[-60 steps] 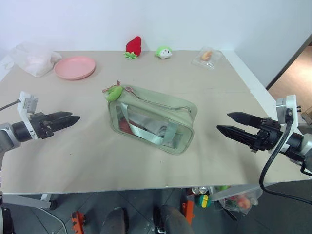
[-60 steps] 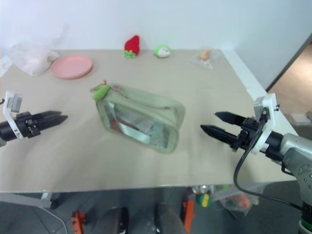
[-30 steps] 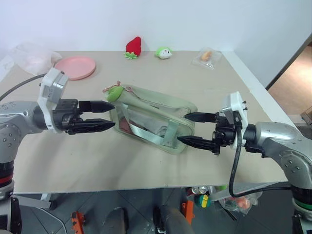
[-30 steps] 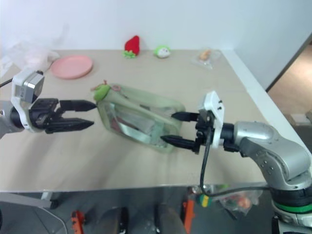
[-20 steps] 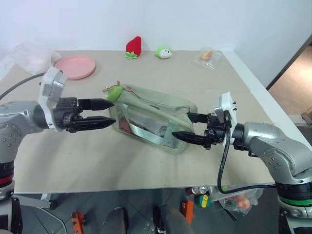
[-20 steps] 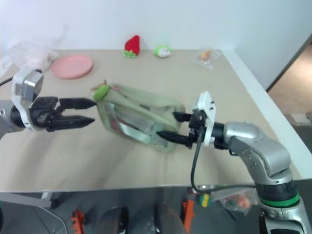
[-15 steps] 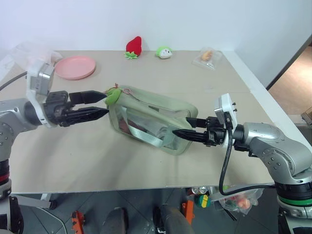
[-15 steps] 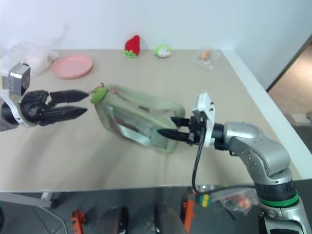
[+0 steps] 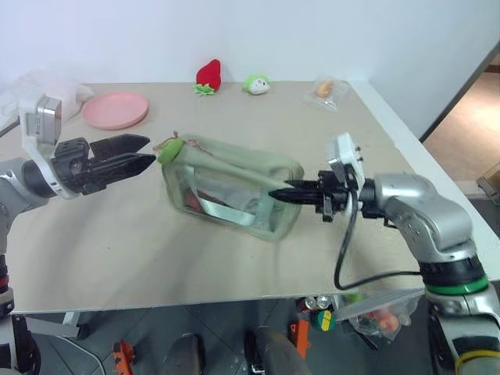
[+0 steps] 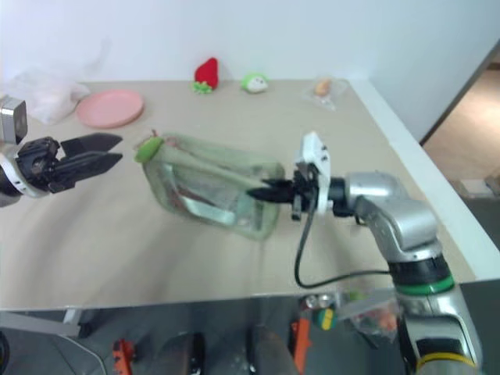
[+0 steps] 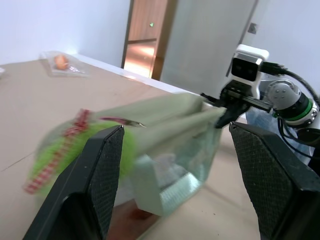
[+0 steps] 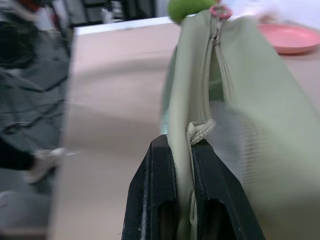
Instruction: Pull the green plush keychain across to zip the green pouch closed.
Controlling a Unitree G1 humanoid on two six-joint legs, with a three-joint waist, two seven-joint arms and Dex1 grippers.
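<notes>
The green pouch [image 9: 230, 187] lies near the middle of the table [image 9: 367, 133], long axis running from the left edge toward the right edge. Through its clear side a red item [image 9: 205, 195] and the pale green strap [image 9: 223, 212] are visible inside. The green plush keychain [image 9: 167, 149] sits at the pouch's left end, on the zipper pull. The right wrist view shows the zipper line [image 12: 214, 65] running away toward the keychain.

Along the far edge stand a pink plate [image 9: 115, 108], empty, near the far-left corner with a clear bag [image 9: 35, 84] beside it; a red strawberry plush [image 9: 207, 76]; a green-and-white plush [image 9: 255, 83]; and a second clear bag [image 9: 327, 91] with an orange item inside, toward the far-right corner. The table surface toward the near edge and the right edge is bare.

The left gripper [image 9: 137, 154] reaches in from the left edge, roughly level. Its fingers [image 11: 100, 175] stand wide apart just beside the keychain, not closed on it; the left wrist view shows the keychain and the pouch's end between them.

The right gripper [image 9: 283, 193] reaches in from the right side, pointing toward the left edge. Its fingers [image 12: 160, 185] are pinched narrow on the fabric at the pouch's right end, at the zipper's end.
</notes>
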